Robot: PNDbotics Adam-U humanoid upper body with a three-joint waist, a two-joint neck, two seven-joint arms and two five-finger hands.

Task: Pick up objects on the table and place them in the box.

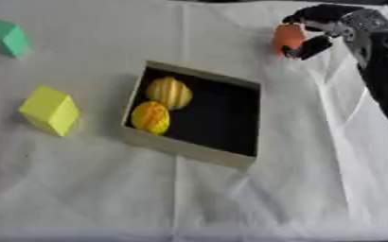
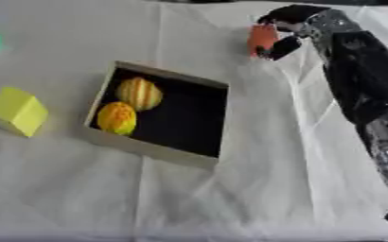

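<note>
The right hand (image 1: 317, 33) is curling its fingers (image 1: 312, 47) round an orange object (image 1: 287, 38) beyond the box (image 1: 189, 150). Open cloth-covered surface (image 1: 296, 189) is lying between them. No writing is showing.

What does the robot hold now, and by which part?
The right hand holds a small orange object, fingers and thumb curled round its sides, beyond the box.

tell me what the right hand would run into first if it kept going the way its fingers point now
The right hand, curled round an orange object, points toward the view's left along the far table. That way looks free over white cloth only as far as the green cube; the box lies nearer, off that line. Height is unclear.
</note>
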